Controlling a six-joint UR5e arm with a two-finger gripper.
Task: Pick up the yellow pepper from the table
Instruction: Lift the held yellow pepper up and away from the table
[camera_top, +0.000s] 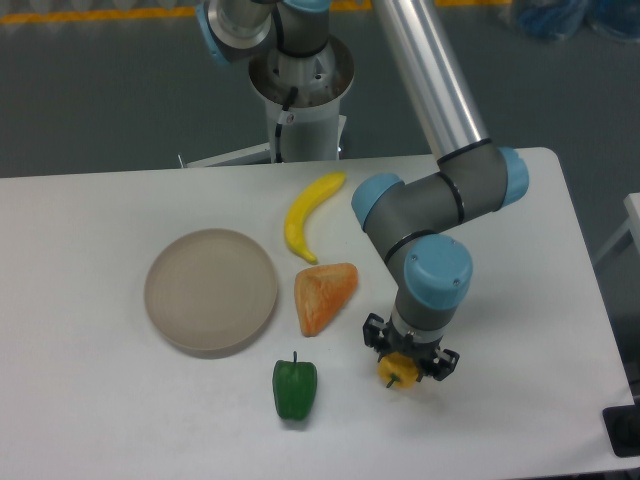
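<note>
The yellow pepper is a small yellow-orange lump with a short dark stem, at the front right of the white table. My gripper points straight down over it, with its black fingers on either side of the pepper and closed against it. Most of the pepper is hidden under the gripper; only its front part and stem show. I cannot tell whether it is resting on the table or just lifted.
A green pepper lies left of the gripper. An orange wedge-shaped piece and a yellow banana lie behind it. A round beige plate sits at centre left. The arm's base stands behind the table.
</note>
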